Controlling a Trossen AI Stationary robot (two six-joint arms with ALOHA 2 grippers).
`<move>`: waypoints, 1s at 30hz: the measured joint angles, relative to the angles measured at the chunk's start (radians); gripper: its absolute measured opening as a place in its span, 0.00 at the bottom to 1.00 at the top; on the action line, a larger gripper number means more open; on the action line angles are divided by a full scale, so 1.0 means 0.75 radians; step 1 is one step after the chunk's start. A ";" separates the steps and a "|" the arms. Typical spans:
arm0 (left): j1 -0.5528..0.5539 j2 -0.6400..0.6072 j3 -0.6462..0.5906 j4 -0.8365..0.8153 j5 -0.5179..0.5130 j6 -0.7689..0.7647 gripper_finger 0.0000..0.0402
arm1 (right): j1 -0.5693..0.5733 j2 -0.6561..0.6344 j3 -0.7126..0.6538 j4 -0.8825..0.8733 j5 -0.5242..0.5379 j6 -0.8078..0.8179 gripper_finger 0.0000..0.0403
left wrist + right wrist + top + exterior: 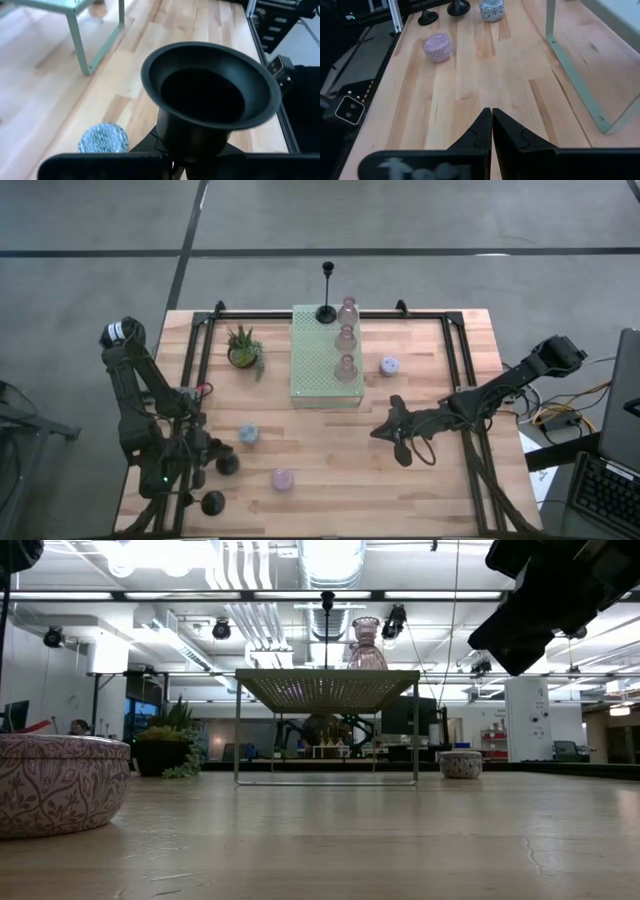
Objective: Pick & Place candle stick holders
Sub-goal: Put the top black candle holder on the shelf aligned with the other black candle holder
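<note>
Three pink glass holders [346,338] and one black holder with a thin stem [327,308] stand on the pale green board [315,370]. Stubby holders stand on the table: a lavender one [389,365] right of the board, a blue one [248,435] and a lavender one [282,478] near the front. My left gripper [215,460] at the front left is shut on a black holder [210,95]. Another black holder [212,502] stands by the near edge. My right gripper [491,122] is shut and empty, right of centre. My left gripper pinches the black holder between its two fingers [150,142] at the narrow part [192,142] below its flared round cup. The cup's open mouth faces the wrist camera and hides the place of contact. Whether the holder is lifted clear of the table, I cannot tell.
A small green potted plant [243,348] stands left of the board. The board stands raised on thin legs [560,55]. Black rails [195,370] run along the table's left and right sides. Bare wood lies between the two grippers in front of the board.
</note>
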 joint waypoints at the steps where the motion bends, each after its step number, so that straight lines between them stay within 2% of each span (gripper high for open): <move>1: 0.000 0.000 0.000 0.000 -0.018 0.004 0.05 | 0.000 0.000 0.000 -0.001 0.000 0.000 0.02; 7: 0.001 -0.023 0.009 -0.002 -0.108 0.044 0.07 | 0.000 0.000 0.000 -0.001 0.000 -0.006 0.02; 17: 0.031 -0.129 0.107 0.001 -0.409 0.261 0.07 | 0.000 0.000 0.000 0.000 0.002 -0.014 0.02; 20: 0.078 -0.176 0.136 0.001 -0.472 0.331 0.06 | -0.001 0.000 0.000 0.000 0.002 -0.016 0.02; 30: 0.357 -0.309 0.254 0.006 -0.484 0.618 0.07 | -0.001 0.001 0.000 0.015 0.003 -0.076 0.02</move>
